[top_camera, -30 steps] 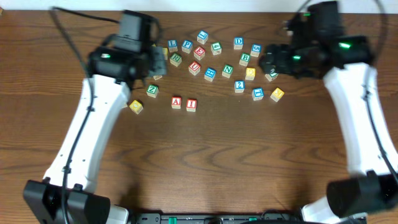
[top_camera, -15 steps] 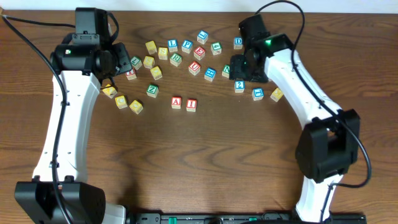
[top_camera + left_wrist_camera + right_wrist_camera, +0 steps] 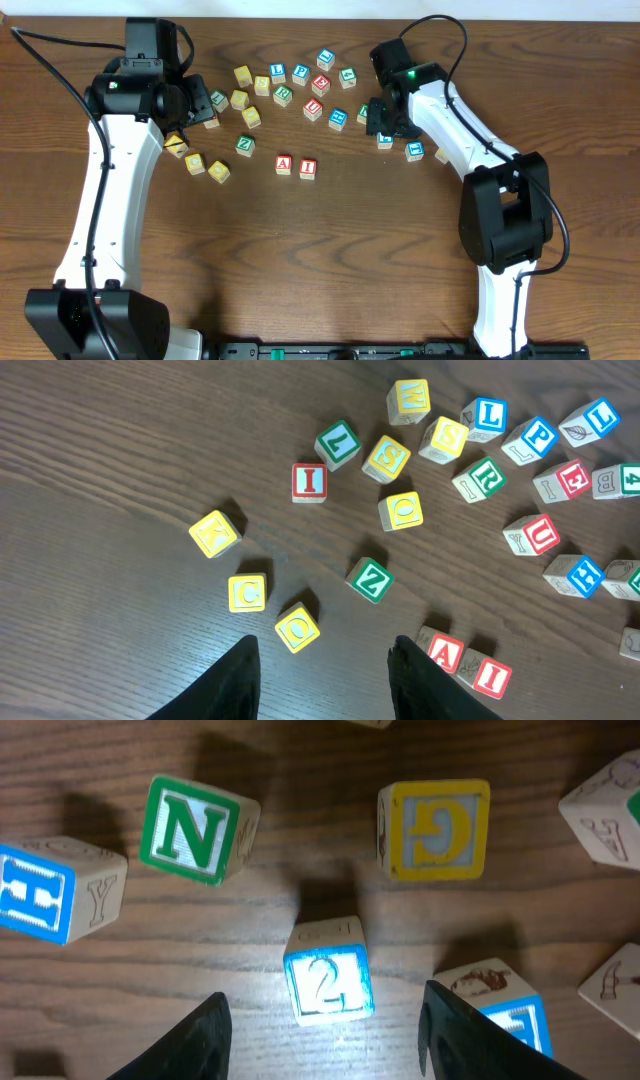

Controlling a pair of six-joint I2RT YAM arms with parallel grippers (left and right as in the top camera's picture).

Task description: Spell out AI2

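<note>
Broadly, the dark wooden table (image 3: 350, 260) carries both arms, and a loose scatter of lettered cubes lies across its far half. The left arm (image 3: 110, 200) reaches up the left side. The right arm (image 3: 470, 130) bends in from the right, over the right end of the scatter.

The left gripper (image 3: 322, 660) is partly open with nothing in its grip. In its wrist view a yellow O cube shows in the gap, just beside the left finger. The red A cube (image 3: 284, 165) and the red I cube (image 3: 308, 168) sit side by side in a short row at the near edge of the scatter. They read A then I from overhead. In the left wrist view they lie just to the right of that gripper's right finger.

The right gripper (image 3: 322, 1020) is also spread apart and pinches nothing. In its wrist view the blue 2 cube (image 3: 328, 982) rests on the table between the two fingers, with wood showing on either side of it. From overhead this cube peeks out at the near edge of the gripper, well to the right of the A and I pair. A green N cube (image 3: 192, 828) and a yellow G cube (image 3: 434, 830) lie near it on the far side.
</note>
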